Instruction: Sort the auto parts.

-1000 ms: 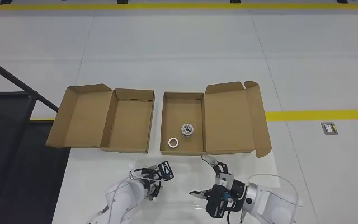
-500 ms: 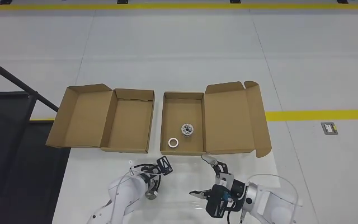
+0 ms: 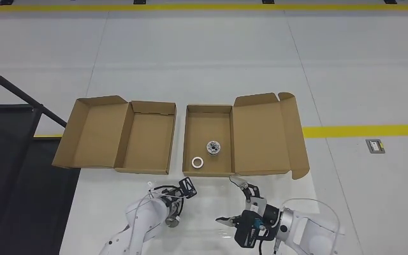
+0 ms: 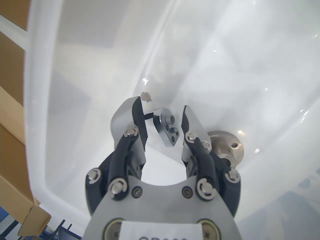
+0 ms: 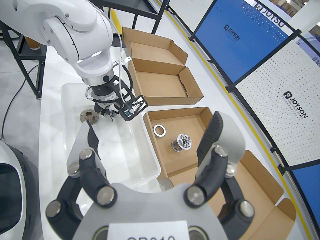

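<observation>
Flange (image 4: 228, 148) partly hidden behind end effector (image 4: 162, 106), maybe half.

white table (image 3: 95, 197) | open cardboard box (image 3: 150, 140); second open box (image 3: 210, 124); tray (image 5: 130, 146), apparently translucent plastic

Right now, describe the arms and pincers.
The left arm and right arm have glossy white shells; a white cable runs down the left. The left pincer and right pincer share black linkages, silver bolts, white labels, ribbed black pads.

White and blue pegboard panels (image 5: 287, 101) each bear a logo wordmark. Cropped white labels (image 4: 160, 231) sit on the left gripper (image 4: 162, 106) and right gripper (image 5: 152, 126).
</observation>
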You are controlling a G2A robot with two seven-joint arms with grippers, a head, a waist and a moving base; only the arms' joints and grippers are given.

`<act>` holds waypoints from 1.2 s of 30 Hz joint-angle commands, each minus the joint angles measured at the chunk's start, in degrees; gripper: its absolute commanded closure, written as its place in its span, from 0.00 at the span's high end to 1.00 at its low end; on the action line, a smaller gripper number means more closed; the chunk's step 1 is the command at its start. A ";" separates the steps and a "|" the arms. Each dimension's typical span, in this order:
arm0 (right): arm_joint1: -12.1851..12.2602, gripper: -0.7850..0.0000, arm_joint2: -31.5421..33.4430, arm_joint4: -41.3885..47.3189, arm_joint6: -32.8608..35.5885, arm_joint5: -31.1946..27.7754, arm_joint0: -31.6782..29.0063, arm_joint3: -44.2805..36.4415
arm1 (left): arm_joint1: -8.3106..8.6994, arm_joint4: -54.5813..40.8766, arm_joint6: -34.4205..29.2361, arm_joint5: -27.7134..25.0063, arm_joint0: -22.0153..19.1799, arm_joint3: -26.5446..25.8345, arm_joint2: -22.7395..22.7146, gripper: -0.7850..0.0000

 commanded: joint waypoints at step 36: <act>0.00 1.00 0.00 0.00 0.00 0.00 0.00 0.00 | 4.38 -8.32 16.40 -11.96 12.36 -22.79 -25.13 0.00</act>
